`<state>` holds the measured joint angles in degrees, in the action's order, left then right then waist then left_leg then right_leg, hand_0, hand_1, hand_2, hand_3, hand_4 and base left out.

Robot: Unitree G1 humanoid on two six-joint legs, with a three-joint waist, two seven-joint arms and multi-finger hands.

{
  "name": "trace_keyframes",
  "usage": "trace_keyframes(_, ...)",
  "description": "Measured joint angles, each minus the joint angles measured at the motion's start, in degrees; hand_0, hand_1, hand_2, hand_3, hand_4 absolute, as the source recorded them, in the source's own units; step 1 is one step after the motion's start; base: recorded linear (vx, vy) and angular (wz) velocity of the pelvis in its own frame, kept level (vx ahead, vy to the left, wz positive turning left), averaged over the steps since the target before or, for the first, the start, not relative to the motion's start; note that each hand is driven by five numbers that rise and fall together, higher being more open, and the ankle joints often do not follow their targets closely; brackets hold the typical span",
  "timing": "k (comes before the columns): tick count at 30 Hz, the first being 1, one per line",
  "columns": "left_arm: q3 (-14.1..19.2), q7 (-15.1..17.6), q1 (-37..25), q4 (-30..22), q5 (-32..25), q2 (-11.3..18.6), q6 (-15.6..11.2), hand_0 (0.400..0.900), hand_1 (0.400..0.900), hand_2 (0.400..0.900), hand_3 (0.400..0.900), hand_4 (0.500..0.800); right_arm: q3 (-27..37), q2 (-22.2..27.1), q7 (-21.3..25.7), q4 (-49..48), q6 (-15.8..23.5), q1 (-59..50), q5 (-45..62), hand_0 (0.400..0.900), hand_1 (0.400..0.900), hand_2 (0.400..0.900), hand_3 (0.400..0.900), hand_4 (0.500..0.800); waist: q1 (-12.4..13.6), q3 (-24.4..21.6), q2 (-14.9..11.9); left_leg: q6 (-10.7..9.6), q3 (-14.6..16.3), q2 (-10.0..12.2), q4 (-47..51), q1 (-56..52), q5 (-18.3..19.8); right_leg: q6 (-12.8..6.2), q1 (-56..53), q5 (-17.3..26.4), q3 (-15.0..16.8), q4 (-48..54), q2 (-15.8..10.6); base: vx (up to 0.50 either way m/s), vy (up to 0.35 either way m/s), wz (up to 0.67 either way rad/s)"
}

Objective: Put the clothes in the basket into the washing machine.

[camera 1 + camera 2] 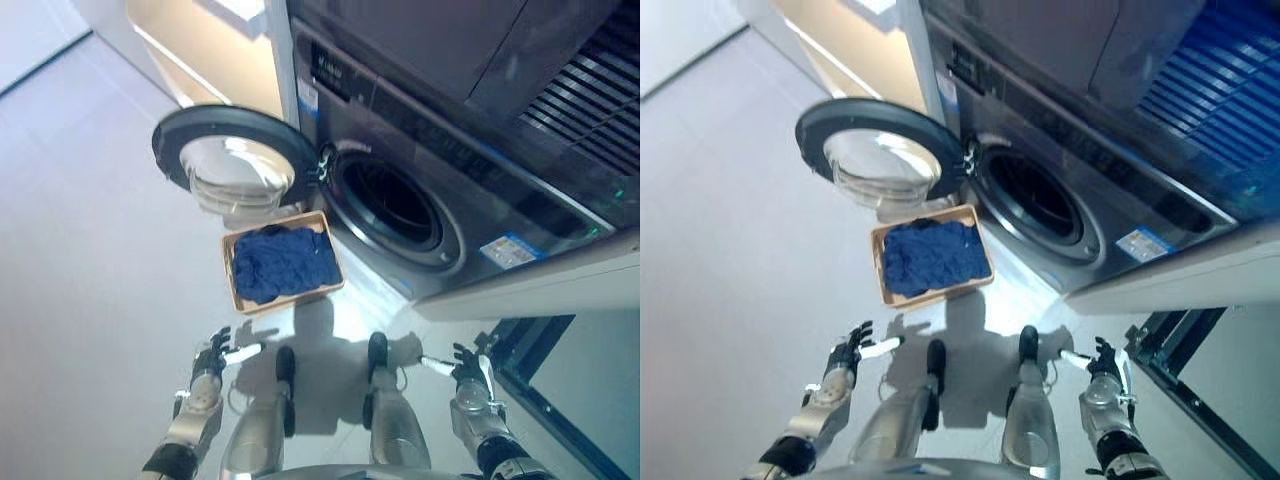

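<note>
Both the left hand point(213, 352) and right hand point(466, 370) hang open; reach toward twelve o'clock, gather blue clothes point(284, 262) deep inside the basket point(229, 268), beside the washing machine point(430, 200) door point(172, 133).

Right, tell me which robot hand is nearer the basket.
The left robot hand: it hangs just below the basket of blue clothes, while the right robot hand sits off to the far side.

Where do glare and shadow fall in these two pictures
Left eye view: window light glares off the glass of the open round washing machine door, and shadow darkens the pale floor below the wooden basket. Right eye view: the same glare and shadow.
</note>
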<state>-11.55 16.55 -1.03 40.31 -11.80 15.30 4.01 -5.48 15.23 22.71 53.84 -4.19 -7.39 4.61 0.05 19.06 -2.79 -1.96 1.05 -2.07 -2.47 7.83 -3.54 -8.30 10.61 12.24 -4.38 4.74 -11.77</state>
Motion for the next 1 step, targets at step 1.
trace_keyframes(1, 0.4, -0.3, 0.8, 0.0, 0.6, 0.0, 0.0, 0.900, 0.900, 0.900, 0.900, 0.800, 0.0, 0.0, -0.6, 0.3, 0.0, 0.4, -1.3, 0.900, 0.900, 0.900, 0.900, 0.800, 0.0, -1.0, 0.0, -0.2, -0.1, 0.3, 1.0, -1.1, -0.1, 0.35, -0.8, -0.2, -0.3, 0.3, 0.3, 0.06, -0.024, 0.00)
